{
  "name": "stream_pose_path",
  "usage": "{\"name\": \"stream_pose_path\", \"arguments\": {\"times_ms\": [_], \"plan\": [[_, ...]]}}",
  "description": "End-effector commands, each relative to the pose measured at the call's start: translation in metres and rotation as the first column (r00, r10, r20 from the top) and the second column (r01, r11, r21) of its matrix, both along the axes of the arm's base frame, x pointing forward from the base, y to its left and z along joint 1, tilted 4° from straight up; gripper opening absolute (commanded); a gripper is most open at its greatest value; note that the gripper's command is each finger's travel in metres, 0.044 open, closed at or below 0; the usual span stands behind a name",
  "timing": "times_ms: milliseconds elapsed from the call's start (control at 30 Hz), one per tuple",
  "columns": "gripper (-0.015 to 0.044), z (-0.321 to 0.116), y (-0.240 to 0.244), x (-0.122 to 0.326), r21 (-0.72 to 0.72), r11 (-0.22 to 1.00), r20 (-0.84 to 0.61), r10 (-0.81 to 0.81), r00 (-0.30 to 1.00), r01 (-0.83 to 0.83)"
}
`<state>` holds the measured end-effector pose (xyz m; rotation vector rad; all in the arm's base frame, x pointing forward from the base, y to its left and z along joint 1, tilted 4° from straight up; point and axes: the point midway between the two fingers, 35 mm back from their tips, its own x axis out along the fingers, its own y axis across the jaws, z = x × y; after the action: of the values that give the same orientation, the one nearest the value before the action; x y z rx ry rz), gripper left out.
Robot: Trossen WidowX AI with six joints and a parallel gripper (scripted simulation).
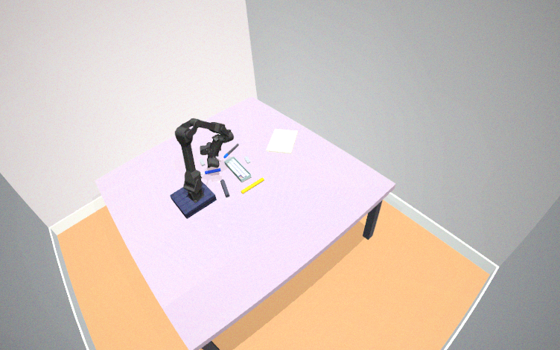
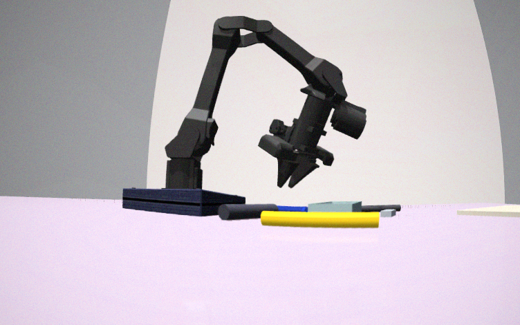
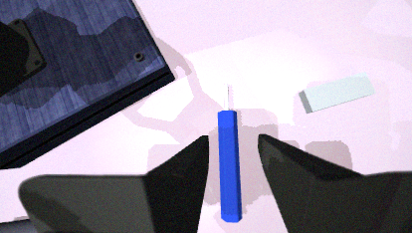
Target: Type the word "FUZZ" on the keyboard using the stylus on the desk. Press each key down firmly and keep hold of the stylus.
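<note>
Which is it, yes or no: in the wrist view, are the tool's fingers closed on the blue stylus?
No, the dark tapered fingers stand apart with gaps beside the blue faceted stylus.
</note>
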<state>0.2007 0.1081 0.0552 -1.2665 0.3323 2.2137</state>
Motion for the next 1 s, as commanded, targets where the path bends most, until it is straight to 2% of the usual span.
{"name": "stream_pose_path", "arguments": {"times_ms": [0,967], "plan": [[0.015,-0.004,0.002,-0.001,0.002,1.0,-0.006,0.001,1.0,-0.001],[0.015,-0.026,0.002,-0.002,0.002,1.0,-0.006,0.001,1.0,-0.001]]}}
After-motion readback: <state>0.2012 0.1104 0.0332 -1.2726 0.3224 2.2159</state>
